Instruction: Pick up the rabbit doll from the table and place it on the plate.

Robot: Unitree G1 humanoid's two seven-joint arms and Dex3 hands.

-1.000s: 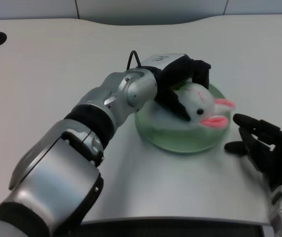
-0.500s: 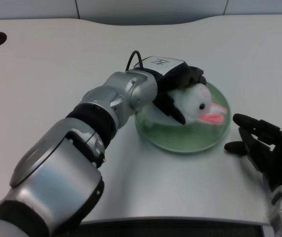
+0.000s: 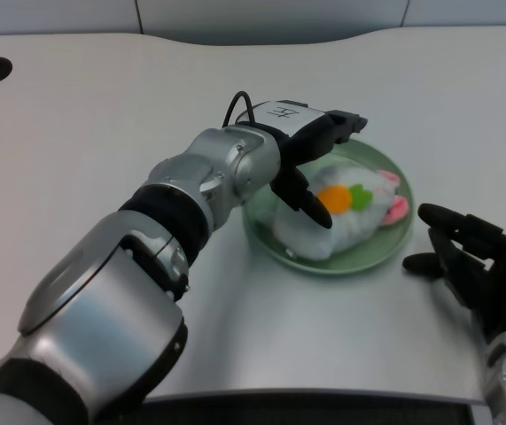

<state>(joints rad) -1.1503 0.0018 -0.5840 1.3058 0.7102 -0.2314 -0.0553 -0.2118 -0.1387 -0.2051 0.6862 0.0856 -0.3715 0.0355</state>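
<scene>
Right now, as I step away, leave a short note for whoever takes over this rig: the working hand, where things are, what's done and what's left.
Left hand: open, fingers spread above the far-left side of the plate, holding nothing; one finger lies close to the doll, contact unclear.
Rabbit doll: lying on the green plate, orange and green patch facing up, pink ears toward the right rim.
Done: the doll is on the plate and not held.
Left: draw the left arm back clear of the plate, probably without nudging the doll.
</scene>
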